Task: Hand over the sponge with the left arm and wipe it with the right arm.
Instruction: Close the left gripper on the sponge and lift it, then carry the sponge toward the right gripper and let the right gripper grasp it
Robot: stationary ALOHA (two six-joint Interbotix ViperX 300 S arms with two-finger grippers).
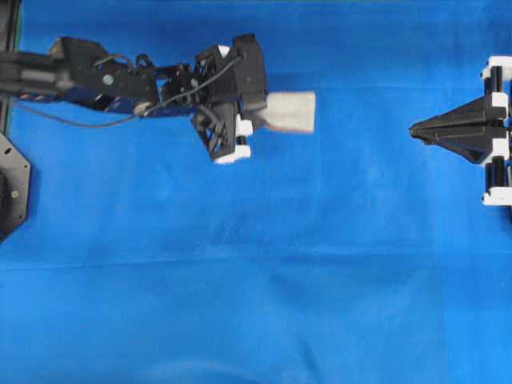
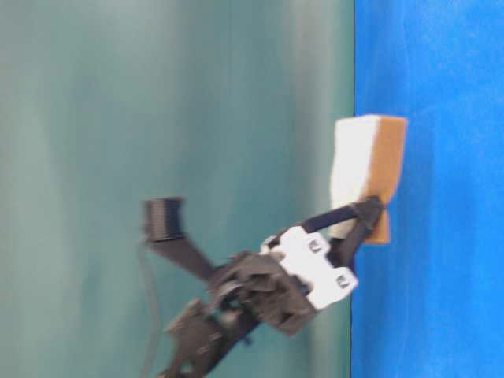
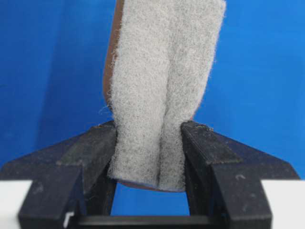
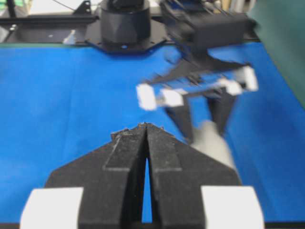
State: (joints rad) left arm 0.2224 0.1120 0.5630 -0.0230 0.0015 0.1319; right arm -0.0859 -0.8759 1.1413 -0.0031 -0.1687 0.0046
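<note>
- The sponge [image 1: 290,111] sits clamped between the two fingers of the left pincer [image 3: 148,148], its grey fuzzy face squeezed into a crease in the left wrist view.
- Seen from table level, the sponge [image 2: 367,169] is lifted clear of the blue desk [image 1: 256,280], its orange-brown layer facing the cloth.
- The right pincer [image 1: 418,127] rests at the right edge, fingers pressed together, well apart from the sponge.
</note>
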